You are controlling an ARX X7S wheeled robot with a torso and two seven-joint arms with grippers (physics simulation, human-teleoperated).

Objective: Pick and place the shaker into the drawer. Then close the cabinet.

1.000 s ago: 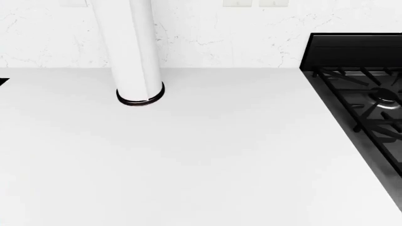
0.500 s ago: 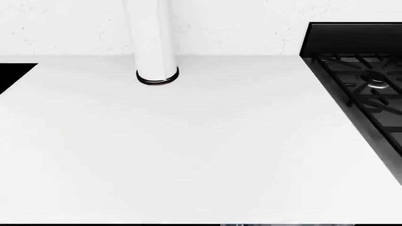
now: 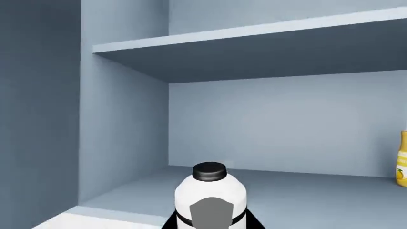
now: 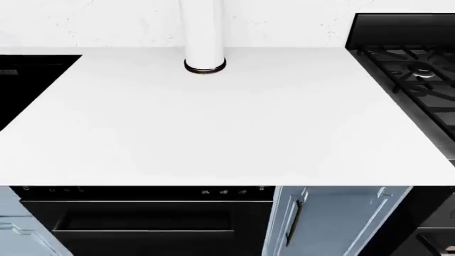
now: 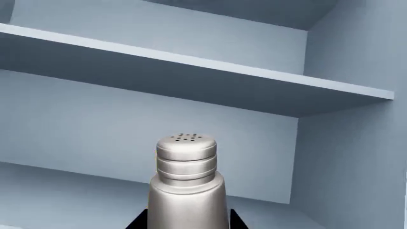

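A silver metal shaker (image 5: 186,176) with a perforated top stands upright between the black fingers of my right gripper (image 5: 188,223), which is shut on it, in front of the open cabinet's shelf (image 5: 190,71). My left gripper (image 3: 211,225) is shut on a white bottle with a black cap (image 3: 210,191), also facing the pale blue-grey cabinet interior (image 3: 267,124). The head view shows neither gripper, only a white cylinder (image 4: 203,32) rising above the counter. The drawer is out of view.
A white counter (image 4: 213,117) fills the head view, with a black stove (image 4: 419,74) at the right and a dark sink opening (image 4: 29,80) at the left. Below its front edge are a black appliance front (image 4: 142,218) and a blue-grey door (image 4: 327,224). A yellow bottle (image 3: 401,162) stands inside the cabinet.
The head view has tilted down and back: the counter's front edge and the fronts below it have come into sight. The white cylinder now sits higher and further right in the view.
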